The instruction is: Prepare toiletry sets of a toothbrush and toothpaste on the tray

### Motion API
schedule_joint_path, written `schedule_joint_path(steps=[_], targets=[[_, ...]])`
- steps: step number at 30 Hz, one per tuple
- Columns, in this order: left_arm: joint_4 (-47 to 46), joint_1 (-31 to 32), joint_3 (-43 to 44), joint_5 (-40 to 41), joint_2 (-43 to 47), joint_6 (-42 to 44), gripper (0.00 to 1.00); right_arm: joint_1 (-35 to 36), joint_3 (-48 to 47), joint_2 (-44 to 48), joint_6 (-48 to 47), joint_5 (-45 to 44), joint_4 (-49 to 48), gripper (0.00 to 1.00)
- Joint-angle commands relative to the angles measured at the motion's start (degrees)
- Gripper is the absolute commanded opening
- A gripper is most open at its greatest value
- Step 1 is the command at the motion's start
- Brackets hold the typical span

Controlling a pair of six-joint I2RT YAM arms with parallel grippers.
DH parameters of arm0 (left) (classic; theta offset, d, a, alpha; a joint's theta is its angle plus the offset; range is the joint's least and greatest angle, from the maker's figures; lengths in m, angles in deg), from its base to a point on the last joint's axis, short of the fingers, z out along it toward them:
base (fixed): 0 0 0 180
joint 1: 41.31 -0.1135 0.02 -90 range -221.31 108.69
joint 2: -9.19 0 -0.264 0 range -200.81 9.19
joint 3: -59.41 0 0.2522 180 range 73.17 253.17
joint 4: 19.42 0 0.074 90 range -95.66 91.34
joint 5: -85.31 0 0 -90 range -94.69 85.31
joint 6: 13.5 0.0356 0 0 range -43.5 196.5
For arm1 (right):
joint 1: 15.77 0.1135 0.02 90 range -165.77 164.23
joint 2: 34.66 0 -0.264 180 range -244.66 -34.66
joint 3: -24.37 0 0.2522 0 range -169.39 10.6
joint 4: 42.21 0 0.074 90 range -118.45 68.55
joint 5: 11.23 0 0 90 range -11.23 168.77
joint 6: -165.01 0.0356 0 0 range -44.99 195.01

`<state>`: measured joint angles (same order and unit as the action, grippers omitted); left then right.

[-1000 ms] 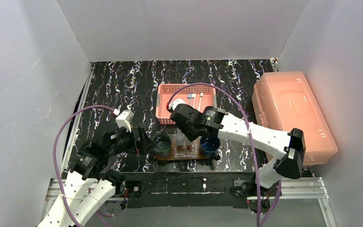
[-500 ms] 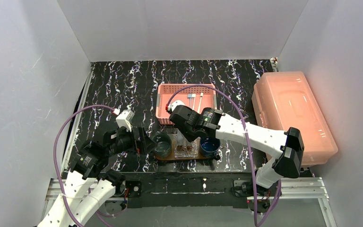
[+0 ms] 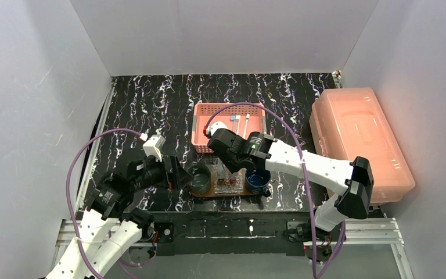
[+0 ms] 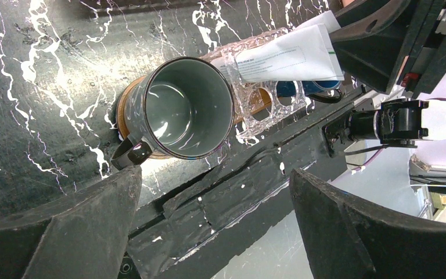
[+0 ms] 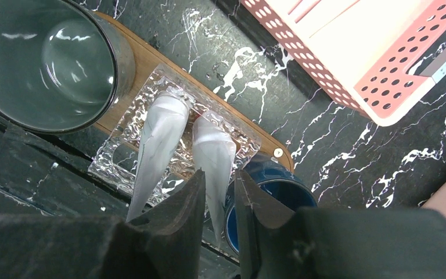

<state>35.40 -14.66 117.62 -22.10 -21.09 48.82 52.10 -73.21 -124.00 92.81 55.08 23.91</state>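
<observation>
1. Your right hand [image 5: 219, 174]: fingers slightly parted around the tail of a toothpaste tube [image 5: 212, 145], with a gap showing beside it.
2. The tray [image 5: 145, 58] lies directly under that hand and carries the clear holder [image 5: 110, 157].
3. Your left hand [image 4: 215, 180]: wide open, holding nothing, grey mug [image 4: 189, 107] just ahead.

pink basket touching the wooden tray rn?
Apart. The right wrist view shows a strip of bare black marbled table running between the pink basket and the far edge of the tray.
</observation>
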Motion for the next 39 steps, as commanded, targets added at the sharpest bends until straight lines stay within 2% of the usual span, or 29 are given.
schedule_joint_path(steps=[1, 17, 28, 39], targets=[[-0.16, 0.06, -0.5, -0.96, -0.28, 0.61, 0.98, -0.01, -3.65, 3.0, 0.13, -2.71, -0.94, 0.34], [-0.19, 0.11, -0.59, -1.09, -0.92, 0.52, 0.98, -2.1, -9.79, 7.91, -1.58, -6.63, -3.64, 0.44], [-0.19, 0.07, -0.5, -1.05, -1.19, 0.69, 0.98, -9.6, -14.49, 3.94, -5.23, 0.32, -6.02, 0.48], [-0.36, 0.07, -0.5, -1.22, -1.22, 0.85, 0.98, -17.51, -14.8, -1.47, -6.63, 6.55, -8.89, 0.48]])
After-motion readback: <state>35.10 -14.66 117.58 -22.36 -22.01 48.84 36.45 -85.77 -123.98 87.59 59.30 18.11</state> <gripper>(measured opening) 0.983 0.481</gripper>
